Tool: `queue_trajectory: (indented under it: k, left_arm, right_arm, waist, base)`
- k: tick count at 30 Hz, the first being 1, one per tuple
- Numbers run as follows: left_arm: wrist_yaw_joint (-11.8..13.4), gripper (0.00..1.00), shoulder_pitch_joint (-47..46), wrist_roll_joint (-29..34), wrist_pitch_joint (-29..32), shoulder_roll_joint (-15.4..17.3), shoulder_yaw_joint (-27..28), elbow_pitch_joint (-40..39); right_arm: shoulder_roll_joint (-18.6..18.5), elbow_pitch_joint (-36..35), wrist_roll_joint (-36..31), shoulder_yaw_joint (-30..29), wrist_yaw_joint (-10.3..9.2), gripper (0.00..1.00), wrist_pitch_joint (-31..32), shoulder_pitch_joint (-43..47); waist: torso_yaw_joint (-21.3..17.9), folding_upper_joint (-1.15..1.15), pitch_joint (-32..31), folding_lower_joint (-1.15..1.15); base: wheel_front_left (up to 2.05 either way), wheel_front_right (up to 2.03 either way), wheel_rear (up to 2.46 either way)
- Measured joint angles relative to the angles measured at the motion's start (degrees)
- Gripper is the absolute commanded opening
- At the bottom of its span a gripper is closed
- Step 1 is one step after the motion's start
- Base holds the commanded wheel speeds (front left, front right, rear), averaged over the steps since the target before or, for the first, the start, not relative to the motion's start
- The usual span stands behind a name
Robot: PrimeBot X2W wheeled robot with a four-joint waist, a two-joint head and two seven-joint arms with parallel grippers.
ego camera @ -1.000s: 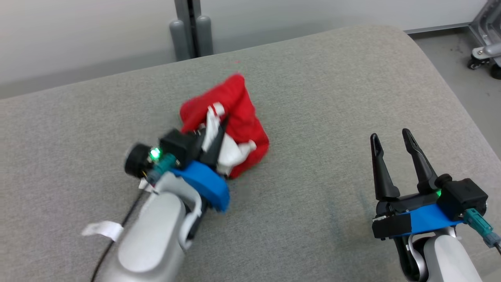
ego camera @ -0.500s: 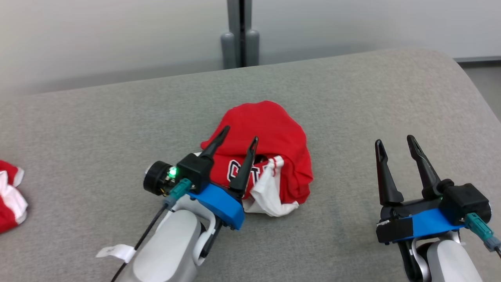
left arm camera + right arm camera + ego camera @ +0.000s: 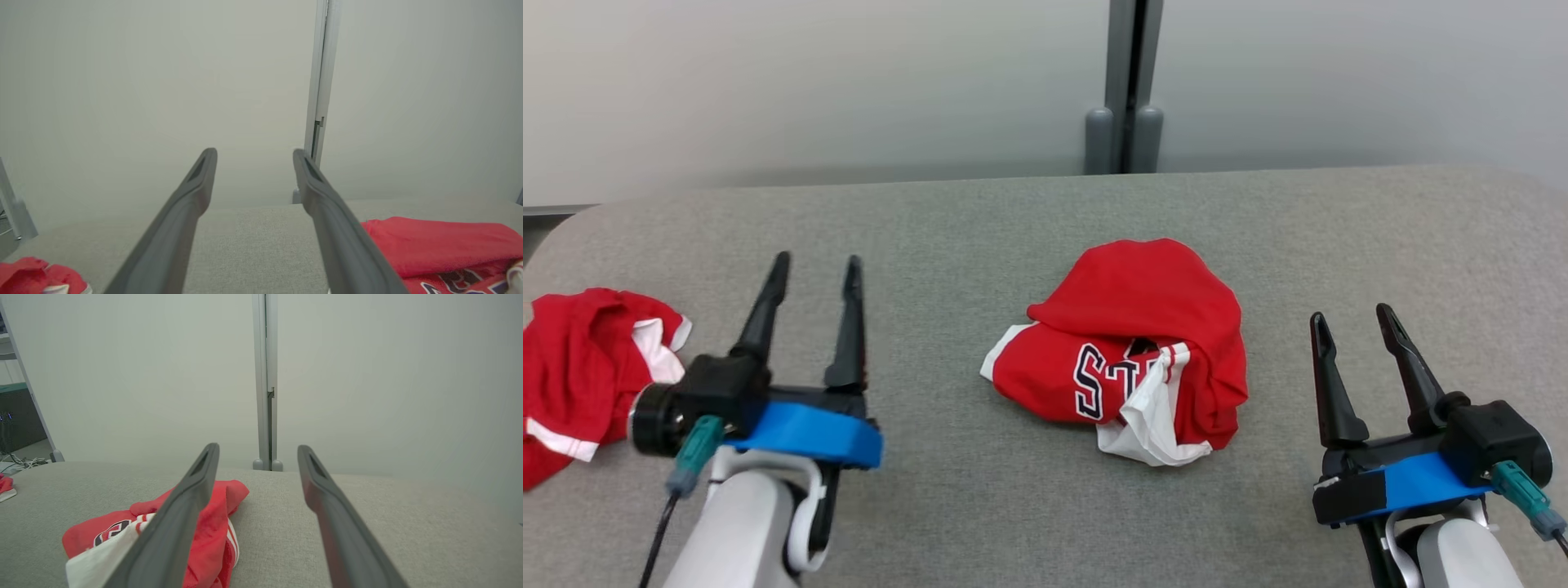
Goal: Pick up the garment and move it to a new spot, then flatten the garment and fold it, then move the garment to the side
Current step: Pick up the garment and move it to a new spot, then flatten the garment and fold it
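On counter (image 3: 980, 523), centre: garment (image 3: 1143, 327), crumpled, apparently placed. Left pincer (image 3: 818, 260), right pincer (image 3: 1350, 314): released, empty. Flattening due; you must grasp its edges, spread.

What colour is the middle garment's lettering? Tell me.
Lettering: navy, white-edged; best in head view.

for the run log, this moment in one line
left gripper: open, empty | right gripper: open, empty | garment: crumpled between grippers, released | fold: not started | second red garment: far left
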Motion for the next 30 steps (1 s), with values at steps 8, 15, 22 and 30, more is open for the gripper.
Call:
queue_trajectory:
  k: [8, 15, 22, 30]
  left_arm:
    - [0.5, 1.00, 6.5, 1.8, 0.0, 1.5, 7.0, -2.6]
    - [-0.4, 1.00, 10.7, 3.1, 0.0, 0.6, 10.8, -2.9]
    - [-1.4, 1.00, 12.4, 5.2, 0.0, -1.0, 13.0, -3.0]
    - [-2.6, 1.00, 12.4, 7.0, 0.0, -2.1, 14.8, -3.0]
  right_arm:
    - [0.0, 0.7, -0.2, 0.1, 0.00, 1.00, 0.0, 0.6]
    - [0.0, 1.4, -0.6, 0.0, 0.00, 1.00, 0.0, 1.4]
    - [0.0, 1.9, -0.9, -0.6, 0.00, 1.00, 0.3, 2.1]
    - [0.0, 2.2, -1.0, -0.6, 0.00, 1.00, 0.4, 2.1]
  waist:
    - [2.4, 0.00, -1.1, 0.00]
    - [3.0, 0.00, -1.7, 0.00]
    - [3.1, 0.00, -1.9, 0.00]
    - [3.0, 0.00, -1.9, 0.00]
  base:
    - [0.00, 0.00, 0.00]
    - [0.00, 0.00, 0.00]
    - [0.00, 0.00, 0.00]
    - [0.00, 0.00, 0.00]
